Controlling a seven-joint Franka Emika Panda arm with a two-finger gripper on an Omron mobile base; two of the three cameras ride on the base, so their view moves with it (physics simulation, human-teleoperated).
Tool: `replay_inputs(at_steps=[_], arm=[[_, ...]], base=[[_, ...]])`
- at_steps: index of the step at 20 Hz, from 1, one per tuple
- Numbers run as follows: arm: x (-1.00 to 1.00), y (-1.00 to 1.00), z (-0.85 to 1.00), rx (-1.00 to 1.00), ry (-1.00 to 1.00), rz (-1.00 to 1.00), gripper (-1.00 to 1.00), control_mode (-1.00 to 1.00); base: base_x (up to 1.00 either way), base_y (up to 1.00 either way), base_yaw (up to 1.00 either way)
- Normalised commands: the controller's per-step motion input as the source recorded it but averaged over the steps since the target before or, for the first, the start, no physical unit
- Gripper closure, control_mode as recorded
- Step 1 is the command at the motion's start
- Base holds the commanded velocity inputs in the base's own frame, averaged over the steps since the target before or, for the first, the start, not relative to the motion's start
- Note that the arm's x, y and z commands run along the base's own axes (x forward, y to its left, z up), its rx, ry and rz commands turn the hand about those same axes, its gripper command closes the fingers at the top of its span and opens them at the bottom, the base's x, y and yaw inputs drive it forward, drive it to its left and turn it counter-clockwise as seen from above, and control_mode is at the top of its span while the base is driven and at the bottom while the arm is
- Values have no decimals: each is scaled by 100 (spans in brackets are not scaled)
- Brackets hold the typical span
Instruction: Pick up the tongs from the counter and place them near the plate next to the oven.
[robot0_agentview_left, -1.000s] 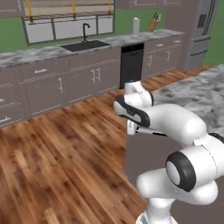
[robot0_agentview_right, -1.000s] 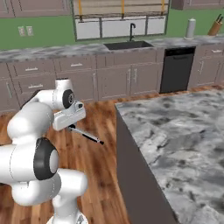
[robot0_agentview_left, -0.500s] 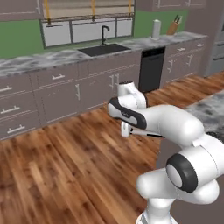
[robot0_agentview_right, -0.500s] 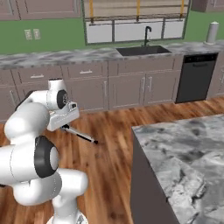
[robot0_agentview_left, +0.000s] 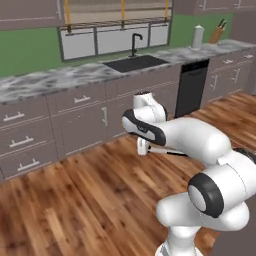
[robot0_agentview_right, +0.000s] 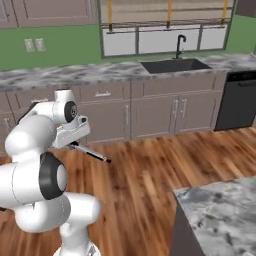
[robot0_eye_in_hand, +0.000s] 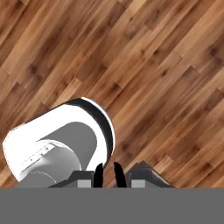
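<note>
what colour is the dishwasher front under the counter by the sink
Black. The dishwasher shows best in the left base view, set among grey-brown cabinet fronts.

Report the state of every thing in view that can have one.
thin dark metal tongs: held in the air over the wooden floor, sticking out sideways from the tool, slanting down.
tool: shut on the tongs, fingertips close together.
black dishwasher: door closed.
taupe cabinet drawers and doors: all closed.
white paper-towel roll: upright on the far counter.
</note>
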Motion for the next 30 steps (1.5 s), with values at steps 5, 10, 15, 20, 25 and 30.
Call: replay_inputs(at_steps=[5, 10, 15, 20, 25, 30], arm=[[0, 0, 0, 0, 0, 0, 100, 100], [0, 0, 0, 0, 0, 0, 100, 100], [0, 0, 0, 0, 0, 0, 100, 100], [0, 0, 0, 0, 0, 0, 100, 100], [0, 0, 0, 0, 0, 0, 100, 100], [0, 0, 0, 0, 0, 0, 100, 100]], base=[[81, 24, 23], [19, 1, 91], [5, 0, 100], [11, 0, 99], [10, 0, 99], [1, 0, 100]])
